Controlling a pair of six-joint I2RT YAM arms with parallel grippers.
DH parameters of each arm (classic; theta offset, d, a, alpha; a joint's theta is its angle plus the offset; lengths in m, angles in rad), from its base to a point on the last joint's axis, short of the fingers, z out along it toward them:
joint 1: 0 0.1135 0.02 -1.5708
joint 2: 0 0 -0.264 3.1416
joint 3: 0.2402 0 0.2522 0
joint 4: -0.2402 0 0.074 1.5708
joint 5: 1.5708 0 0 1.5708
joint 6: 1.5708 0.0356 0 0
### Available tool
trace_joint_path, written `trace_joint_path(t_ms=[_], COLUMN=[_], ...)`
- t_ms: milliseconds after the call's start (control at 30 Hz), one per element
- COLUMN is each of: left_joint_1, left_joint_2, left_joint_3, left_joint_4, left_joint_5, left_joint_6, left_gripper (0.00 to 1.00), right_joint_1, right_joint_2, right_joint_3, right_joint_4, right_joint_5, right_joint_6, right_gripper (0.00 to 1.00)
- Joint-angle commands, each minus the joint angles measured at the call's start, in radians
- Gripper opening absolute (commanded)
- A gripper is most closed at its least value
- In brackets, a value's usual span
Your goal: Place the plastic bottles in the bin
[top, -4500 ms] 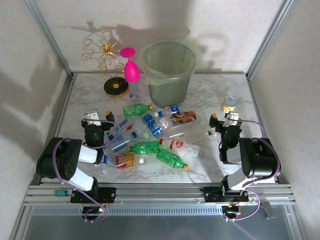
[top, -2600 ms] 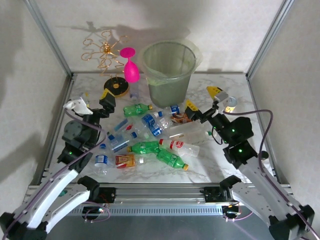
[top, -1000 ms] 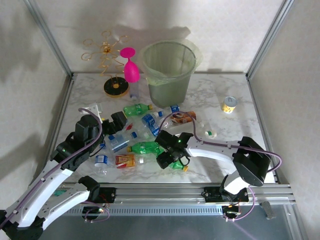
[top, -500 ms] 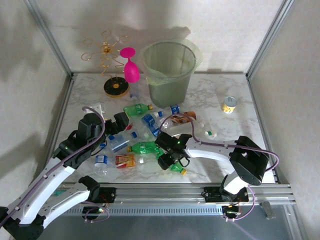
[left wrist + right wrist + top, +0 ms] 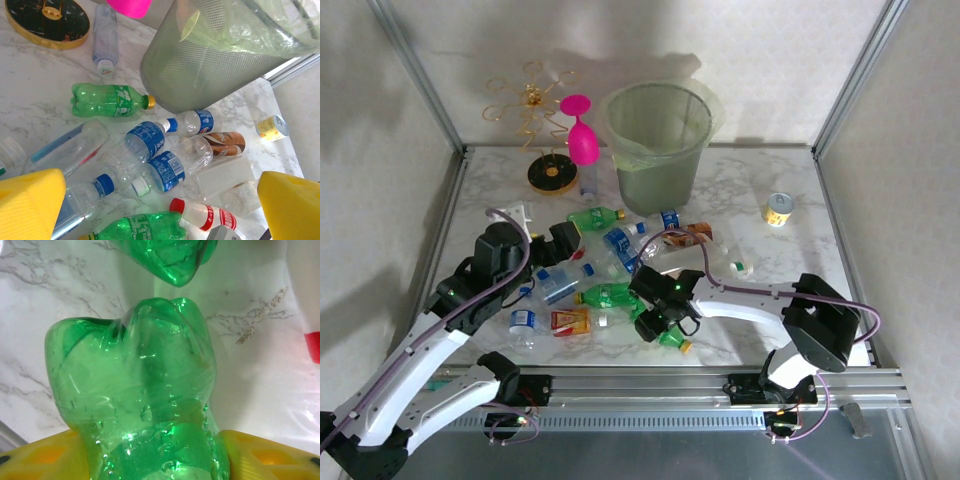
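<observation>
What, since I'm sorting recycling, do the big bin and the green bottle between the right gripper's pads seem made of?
The bin: seemingly grey metal mesh, matte, lined with a thin translucent green plastic bag; light shows through its wall. The green bottle: thin clear-green plastic, glossy, with bright highlights and crumpled dents.

Reaches up and forward with the left arm [image 5: 438,332], bent at the elbow. Holds the left gripper [image 5: 560,242] wide open, with its yellow fingers [image 5: 29,205] far apart and pointed down and ahead. Stretches the right arm [image 5: 750,298] low and sideways from its base toward the middle, wrist tipped downward. Squeezes a green bottle [image 5: 134,390] from both sides with the yellow pads [image 5: 267,459] of the right gripper [image 5: 658,322].
</observation>
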Motion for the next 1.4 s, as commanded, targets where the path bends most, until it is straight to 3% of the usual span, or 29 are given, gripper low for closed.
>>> trace_joint_path(t_ms=[0,233,400,500,700,900,1167,1367], left_joint_1=[-0.002,-0.001,-0.001,-0.001,-0.001,-0.001,-0.001,-0.001], left_joint_2=[0.001,0.015,0.035,0.035,0.066,0.073,0.067,0.055], left_joint_3=[0.051,0.163,0.229,0.239,0.261,0.295,0.29,0.273], left_joint_4=[0.01,-0.034,-0.051,-0.046,-0.044,-0.049,-0.065,-0.06], left_joint_5=[0.026,0.01,-0.002,-0.002,0.043,0.064,0.087,0.086], left_joint_6=[0.023,0.07,0.1,0.106,0.118,0.114,0.106,0.108], left_gripper=[0.98,0.97,0.97,0.98,0.95,0.95,0.95,0.95], right_joint_1=[0.013,-0.001,-0.168,-0.274,-0.524,-0.684,-0.704,-0.704], right_joint_2=[-0.084,-0.311,-0.434,-0.429,-0.281,-0.057,0.221,0.399], right_joint_3=[0.015,0.127,0.2,0.29,0.551,0.748,1.063,1.214], right_joint_4=[-0.054,-0.067,0.055,0.132,0.304,0.452,0.414,0.342], right_joint_5=[-0.02,-0.078,-0.217,-0.27,-0.388,-0.367,-0.184,-0.149], right_joint_6=[-0.006,-0.036,-0.038,-0.028,0.072,0.174,0.044,0.036], right_gripper=[0.45,0.46,0.45,0.46,0.45,0.45,0.45,0.45])
